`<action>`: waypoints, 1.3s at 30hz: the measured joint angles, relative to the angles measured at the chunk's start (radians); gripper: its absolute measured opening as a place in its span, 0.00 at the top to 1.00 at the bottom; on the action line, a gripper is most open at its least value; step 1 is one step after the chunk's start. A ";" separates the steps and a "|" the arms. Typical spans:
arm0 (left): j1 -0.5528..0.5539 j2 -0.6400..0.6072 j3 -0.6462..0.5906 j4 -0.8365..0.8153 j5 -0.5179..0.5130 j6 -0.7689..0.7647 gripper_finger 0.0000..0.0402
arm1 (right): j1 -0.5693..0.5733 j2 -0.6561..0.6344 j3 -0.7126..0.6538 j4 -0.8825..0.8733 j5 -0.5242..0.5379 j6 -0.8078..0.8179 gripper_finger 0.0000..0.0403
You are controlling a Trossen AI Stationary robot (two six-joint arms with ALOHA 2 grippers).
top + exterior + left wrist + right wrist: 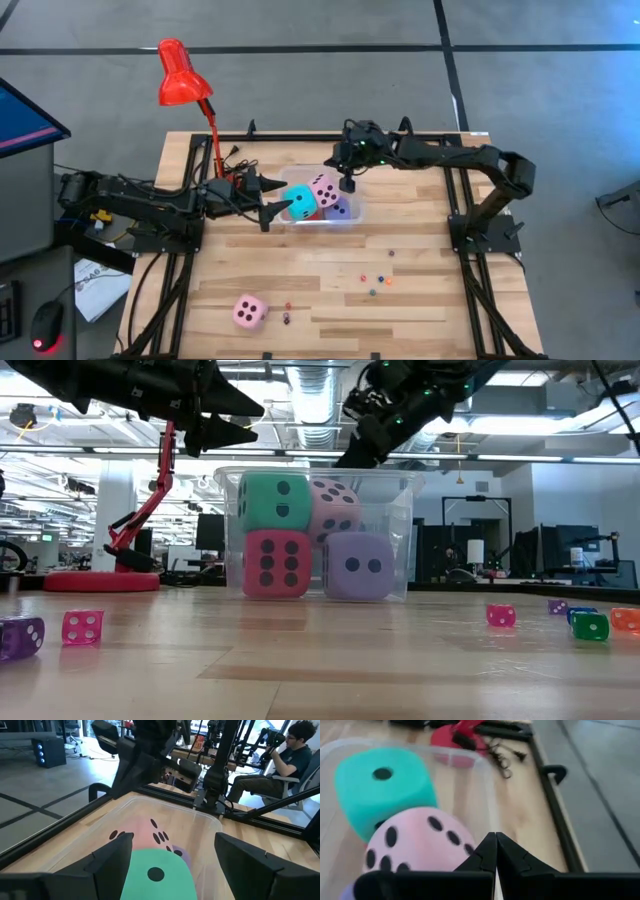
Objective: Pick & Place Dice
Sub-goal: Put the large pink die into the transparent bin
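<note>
Looking down, we see our left hand (283,209) spread open above the soft cyan cube (298,201) in the clear plastic bin (352,215), beside a pink cube (324,189), a red one (277,563) and a lavender one (358,565); our right hand (348,184) hovers clenched, empty, over the bin; another pink cube (249,312) sits apart on the wooden surface (420,290)

light: bright, even, overhead ceiling strips (300,405) | shadows: soft | blur: right wrist view, beyond the fingers
</note>
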 joint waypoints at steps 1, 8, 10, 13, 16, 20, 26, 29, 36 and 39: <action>0.000 0.000 0.000 0.000 0.000 0.000 0.32 | 0.000 0.013 0.017 -0.021 -0.018 -0.014 1.00; 0.000 0.000 0.000 -0.002 -0.003 -0.003 0.32 | -0.001 0.087 0.082 -0.093 -0.144 -0.047 1.00; 0.000 0.000 0.000 -0.002 -0.003 -0.003 0.32 | -0.001 0.092 0.081 -0.120 -0.145 -0.054 1.00; 0.000 0.000 0.000 -0.002 -0.003 -0.003 0.32 | 0.005 0.091 0.081 -0.133 -0.147 -0.057 1.00; 0.000 0.000 0.000 -0.002 -0.003 -0.003 0.32 | 0.015 0.077 0.082 -0.148 -0.148 -0.057 1.00; 0.000 0.000 0.000 -0.003 -0.003 0.000 0.32 | 0.027 0.055 0.083 -0.199 -0.154 -0.060 1.00; 0.001 0.000 0.000 -0.003 -0.002 0.003 0.32 | 0.048 0.023 0.081 -0.285 -0.186 -0.062 1.00; 0.001 0.000 0.000 -0.003 -0.002 0.003 0.32 | 0.066 0.004 0.081 -0.325 -0.192 -0.057 1.00; 0.001 0.000 0.000 -0.004 -0.002 0.004 0.32 | 0.100 -0.004 0.083 -0.426 -0.197 -0.046 1.00; 0.001 0.000 0.000 -0.004 -0.002 0.004 0.32 | 0.113 -0.003 0.084 -0.456 -0.200 -0.046 1.00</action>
